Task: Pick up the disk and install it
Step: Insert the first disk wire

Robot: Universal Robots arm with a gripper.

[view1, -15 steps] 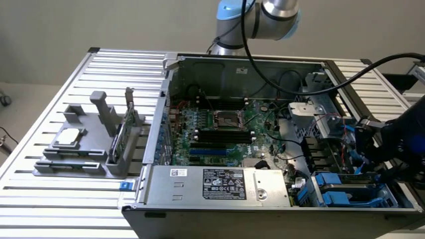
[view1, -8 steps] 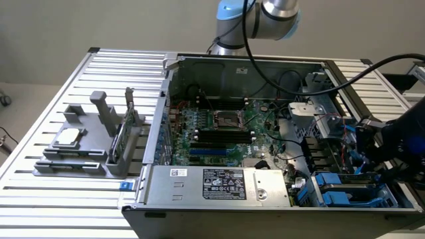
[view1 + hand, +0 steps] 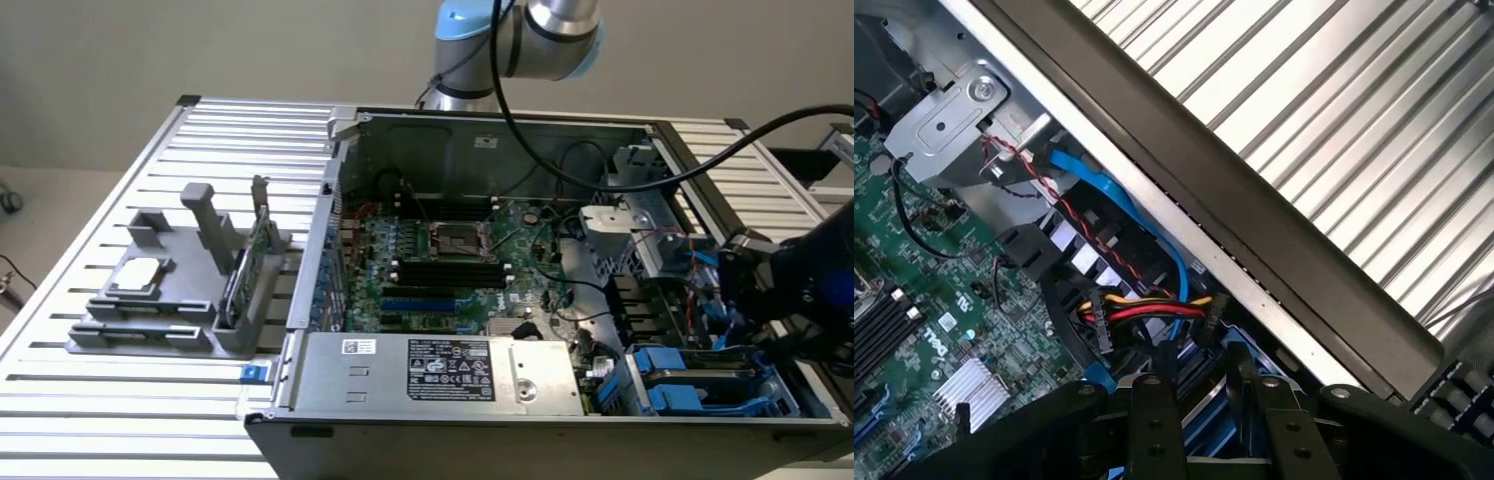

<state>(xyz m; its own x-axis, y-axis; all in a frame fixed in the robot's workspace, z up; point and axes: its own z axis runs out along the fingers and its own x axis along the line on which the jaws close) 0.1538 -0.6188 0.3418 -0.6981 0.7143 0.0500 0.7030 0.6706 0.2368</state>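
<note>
Since the grey plastic fixture [image 3: 147, 335] at the exterior view's left carries a small square chip [image 3: 140, 275] and a thin green card [image 3: 247, 270] on edge, with its flat front slot bare, the pickup looks done and the seating is what remains. Under it the worktop [image 3: 80, 420] is pale ribbed aluminium slats. Further right lies the open sheet-metal case [image 3: 534, 450], its green board [image 3: 441, 260] set with black slots and a finned heatsink [image 3: 966, 388], and a boxy silver power supply [image 3: 441, 370] with a white label along the near wall. At the case's right end is the drive bay [image 3: 694, 385], where blue plastic carriers show. Above it hangs the black tool [image 3: 787, 290], half closed on what I take to be the disk [image 3: 1192, 405]: in the wrist view a grey metal edge with blue trim runs between the fingers [image 3: 1151, 420], beside red, yellow and black cables [image 3: 1144, 312]. It seems not yet pushed home, though I cannot tell how deep it sits
</note>
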